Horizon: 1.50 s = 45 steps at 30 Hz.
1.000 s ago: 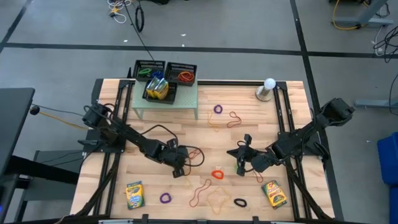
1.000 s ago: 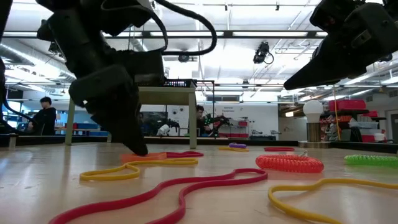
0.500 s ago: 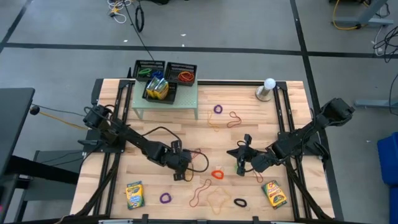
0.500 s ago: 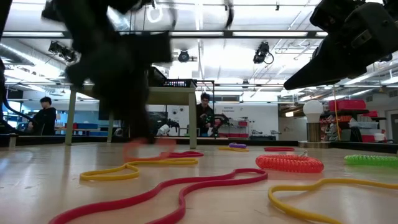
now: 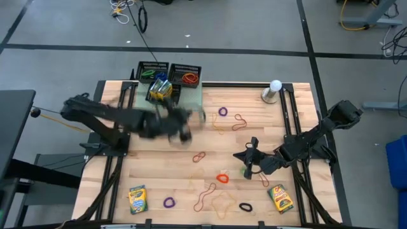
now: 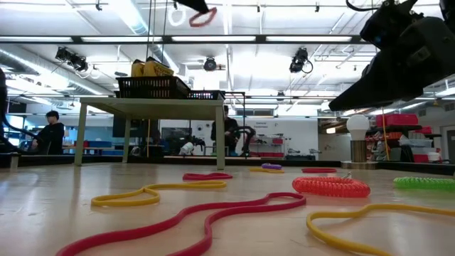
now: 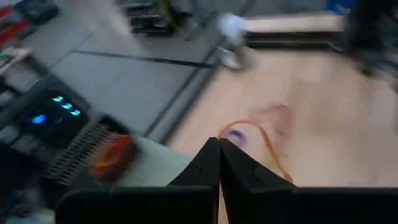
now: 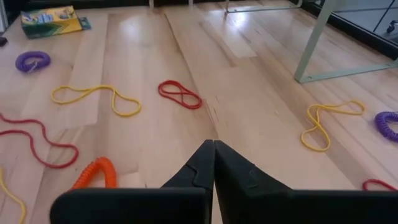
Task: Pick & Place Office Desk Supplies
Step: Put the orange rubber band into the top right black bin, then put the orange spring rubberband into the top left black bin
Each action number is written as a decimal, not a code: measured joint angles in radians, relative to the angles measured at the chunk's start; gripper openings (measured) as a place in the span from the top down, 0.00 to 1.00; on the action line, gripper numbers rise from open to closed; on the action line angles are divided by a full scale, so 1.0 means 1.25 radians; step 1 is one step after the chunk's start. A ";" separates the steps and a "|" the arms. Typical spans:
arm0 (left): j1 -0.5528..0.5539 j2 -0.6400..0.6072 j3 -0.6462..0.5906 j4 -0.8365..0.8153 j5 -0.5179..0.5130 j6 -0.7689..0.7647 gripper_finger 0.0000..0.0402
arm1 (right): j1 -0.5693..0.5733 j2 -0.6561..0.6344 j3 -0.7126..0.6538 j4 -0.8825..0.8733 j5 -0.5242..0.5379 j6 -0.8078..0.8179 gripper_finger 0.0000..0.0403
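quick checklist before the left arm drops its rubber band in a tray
1. Left gripper shut on the rubber band: ok.
2. Band clear of the tabletop: ok, the loop hangs high in the low view.
3. Left gripper above the mesh trays: not ok, it is at the front of the small green table, short of them.
4. Right gripper out of the path: ok, shut and over the right half.
5. Room left in the trays: ok.
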 joint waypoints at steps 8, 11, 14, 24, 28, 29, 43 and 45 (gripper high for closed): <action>0.350 0.028 0.062 0.040 0.169 0.153 0.99 | -0.009 0.000 -0.006 0.042 0.000 -0.031 0.97; 0.466 0.057 0.063 0.065 0.219 0.170 0.99 | -0.009 0.000 -0.006 0.049 0.000 -0.035 0.97; 0.555 0.081 0.061 0.055 0.279 0.173 0.99 | -0.009 0.000 -0.006 0.054 0.000 -0.046 0.97; 0.615 0.132 0.061 0.055 0.322 0.220 0.89 | -0.009 0.000 -0.006 0.065 -0.002 -0.064 0.97; 0.611 0.126 0.061 0.048 0.322 0.224 0.78 | -0.009 0.000 -0.006 0.071 -0.002 -0.063 0.97; 0.611 0.119 0.061 0.042 0.323 0.223 0.76 | -0.009 0.000 -0.006 0.071 -0.002 -0.062 0.97; 0.579 0.076 0.064 -0.054 0.341 0.321 0.69 | -0.023 0.000 -0.006 0.076 0.001 -0.061 0.97; 0.544 0.049 0.064 -0.054 0.346 0.361 0.74 | -0.019 0.000 -0.006 0.071 0.001 -0.061 0.97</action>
